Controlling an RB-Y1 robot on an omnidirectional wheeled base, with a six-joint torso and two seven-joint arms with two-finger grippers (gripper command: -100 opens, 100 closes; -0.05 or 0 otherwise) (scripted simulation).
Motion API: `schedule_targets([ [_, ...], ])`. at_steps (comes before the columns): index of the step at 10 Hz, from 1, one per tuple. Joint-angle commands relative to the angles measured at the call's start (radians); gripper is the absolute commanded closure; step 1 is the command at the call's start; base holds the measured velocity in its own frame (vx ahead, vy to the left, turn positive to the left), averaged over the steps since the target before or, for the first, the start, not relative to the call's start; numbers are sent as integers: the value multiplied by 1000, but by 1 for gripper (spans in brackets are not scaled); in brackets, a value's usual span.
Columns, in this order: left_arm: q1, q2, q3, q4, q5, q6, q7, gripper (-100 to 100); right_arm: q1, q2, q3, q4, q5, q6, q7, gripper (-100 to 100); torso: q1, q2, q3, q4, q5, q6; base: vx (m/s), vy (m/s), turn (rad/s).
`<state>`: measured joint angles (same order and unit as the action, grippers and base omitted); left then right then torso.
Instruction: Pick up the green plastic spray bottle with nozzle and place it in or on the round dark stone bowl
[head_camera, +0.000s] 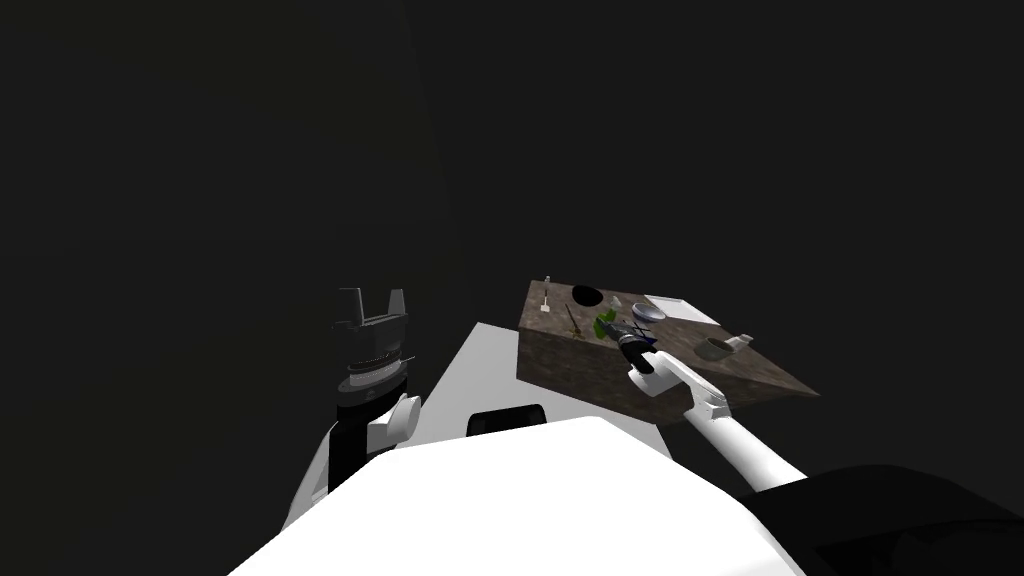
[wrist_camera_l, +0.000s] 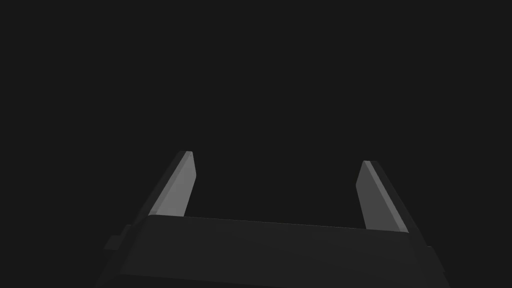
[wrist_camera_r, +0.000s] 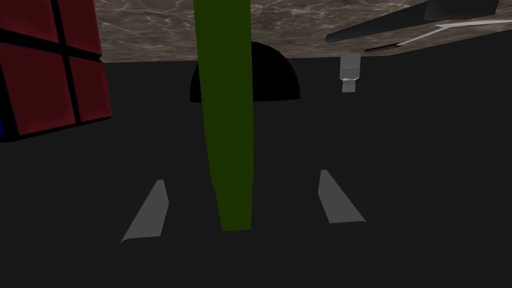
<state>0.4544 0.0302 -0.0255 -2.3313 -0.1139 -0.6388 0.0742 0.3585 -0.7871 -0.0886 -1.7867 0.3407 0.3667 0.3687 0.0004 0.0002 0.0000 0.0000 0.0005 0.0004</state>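
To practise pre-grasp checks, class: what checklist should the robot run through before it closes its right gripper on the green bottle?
1. Right gripper open: ok.
2. Green bottle between its fingers, gap on each side: ok.
3. Dark bowl in sight beyond the bottle: ok.
4. Red cube apart from the fingers: ok.
5. Left gripper open, holding nothing: ok.
6. Where the bottle's nozzle points: cannot tell.
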Motion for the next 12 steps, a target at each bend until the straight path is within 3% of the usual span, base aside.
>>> schedule_targets([
  [1,0,0,0,0,0,0,0,0,-27,16,-4,21,9,30,3,-100,0,0,0,0,0,0,-73,-36,282],
  [6,0,0,0,0,0,0,0,0,-122,70,-19,93,41,134,14,-100,-7,8,5,2,-2,0,-129,-83,252],
  [8,0,0,0,0,0,0,0,0,-126,68,-18,92,38,139,14,-100,-7,9,5,2,-2,0,-102,-49,189],
  [9,0,0,0,0,0,0,0,0,-128,69,-18,94,39,143,15,100,-5,5,3,1,-1,1,-11,-6,-12],
  [12,0,0,0,0,0,0,0,0,-128,69,-19,94,39,144,15,100,-2,0,0,0,-1,0,-2,-2,-3],
])
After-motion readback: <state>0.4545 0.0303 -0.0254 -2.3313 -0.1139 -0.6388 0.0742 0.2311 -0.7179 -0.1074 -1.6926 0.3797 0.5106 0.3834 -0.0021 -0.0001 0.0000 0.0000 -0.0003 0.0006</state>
